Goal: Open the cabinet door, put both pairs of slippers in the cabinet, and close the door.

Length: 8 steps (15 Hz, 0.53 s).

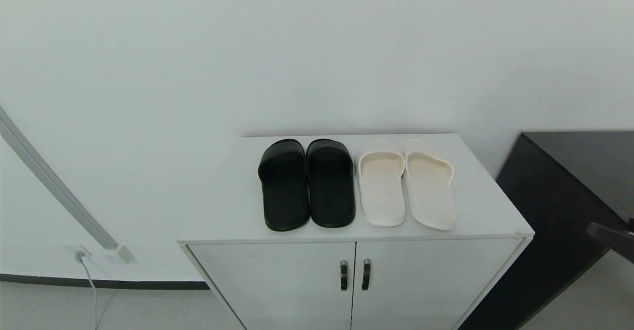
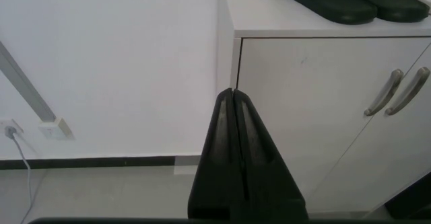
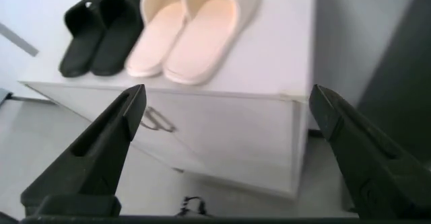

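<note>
- Task prog.: nothing done yet, as we judge it. Both doors of the white two-door cabinet are shut, and the dark metal bar handles are untouched.
- Black rubber slide slippers sit on the cabinet top, toes to the wall. The cream foam slippers are just beside them on the robot's right, with the inner shoes about touching.
- Left to do, we reckon: pull a door open, move pair 1 and pair 2 inside, shut the door. That's all 3 steps.
- Head view gives us the layout: both pairs side by side, the door seam and the 2 handles centred below them.
- Left wrist view adds the left pincer, fingers pressed together w/ nothing between. It hangs off the cabinet's left front corner at about door height, apart from the door, handles further along.
- Right wrist view adds the right pincer, fingers wide apart and empty. It's out in front of the cabinet's right corner, looking down on the cream pair, touching nothing.
</note>
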Available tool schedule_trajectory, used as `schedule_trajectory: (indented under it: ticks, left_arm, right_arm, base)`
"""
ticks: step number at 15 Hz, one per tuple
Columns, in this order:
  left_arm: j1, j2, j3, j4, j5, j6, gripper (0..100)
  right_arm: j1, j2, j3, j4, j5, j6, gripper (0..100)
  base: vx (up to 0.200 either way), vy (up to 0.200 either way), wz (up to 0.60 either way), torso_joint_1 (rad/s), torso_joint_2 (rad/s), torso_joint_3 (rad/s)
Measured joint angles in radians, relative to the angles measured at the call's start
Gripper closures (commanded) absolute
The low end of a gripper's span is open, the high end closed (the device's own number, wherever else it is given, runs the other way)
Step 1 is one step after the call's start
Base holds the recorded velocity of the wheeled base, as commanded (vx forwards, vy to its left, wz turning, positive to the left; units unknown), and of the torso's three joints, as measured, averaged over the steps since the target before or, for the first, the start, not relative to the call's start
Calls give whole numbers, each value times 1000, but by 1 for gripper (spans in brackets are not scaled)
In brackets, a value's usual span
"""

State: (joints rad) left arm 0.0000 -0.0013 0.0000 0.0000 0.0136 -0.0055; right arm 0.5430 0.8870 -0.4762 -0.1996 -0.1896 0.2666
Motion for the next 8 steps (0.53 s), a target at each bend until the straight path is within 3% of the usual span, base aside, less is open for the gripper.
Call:
schedule_trajectory:
  ticks: [3, 8]
  left_arm:
    - [0, 0, 0, 0, 0, 0, 100]
    - [0, 0, 0, 0, 0, 2, 100]
  right_arm:
    - [224, 245, -109, -119, -189, 91, 0]
    - [321, 624, -323, -221, -381, 131, 0]
  base:
    - [0, 0, 0, 0, 0, 0]
    - [0, 0, 0, 0, 0, 0]
